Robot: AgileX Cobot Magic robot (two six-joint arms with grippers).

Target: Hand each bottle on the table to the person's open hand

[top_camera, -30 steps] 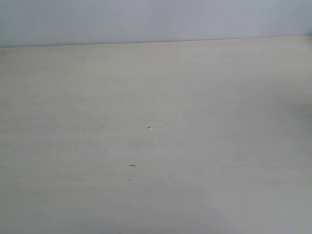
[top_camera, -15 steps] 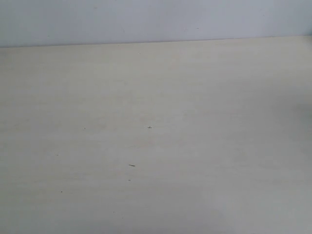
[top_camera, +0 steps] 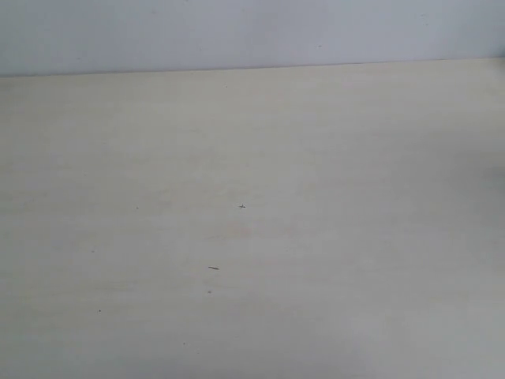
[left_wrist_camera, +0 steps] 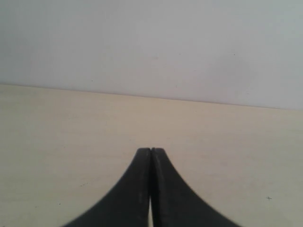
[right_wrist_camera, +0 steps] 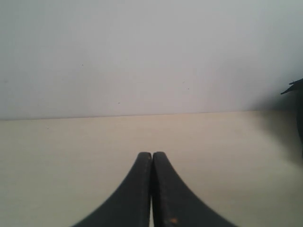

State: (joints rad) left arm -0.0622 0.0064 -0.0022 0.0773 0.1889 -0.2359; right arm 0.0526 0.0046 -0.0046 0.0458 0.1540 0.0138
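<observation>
Twice over, closest in, found the same: the left claw (left_wrist_camera: 150,150) and the right claw (right_wrist_camera: 152,153), both black, each pinched fully together, tip against tip, gripping nothing. Saw the pale cream surface (top_camera: 331,237) stretching out beyond each. Further out on that surface, noted a short dark dash (top_camera: 213,268) and, beyond it, a tiny cross-shaped speck (top_camera: 241,206), the two apart. Could not tell from any view where the bottles stood. Past the right claw, glimpsed a dark shape (right_wrist_camera: 296,92) cut off at the frame, too little shown to name. Farthest back, met the surface's straight far edge against a plain grey-white wall (top_camera: 237,31).
</observation>
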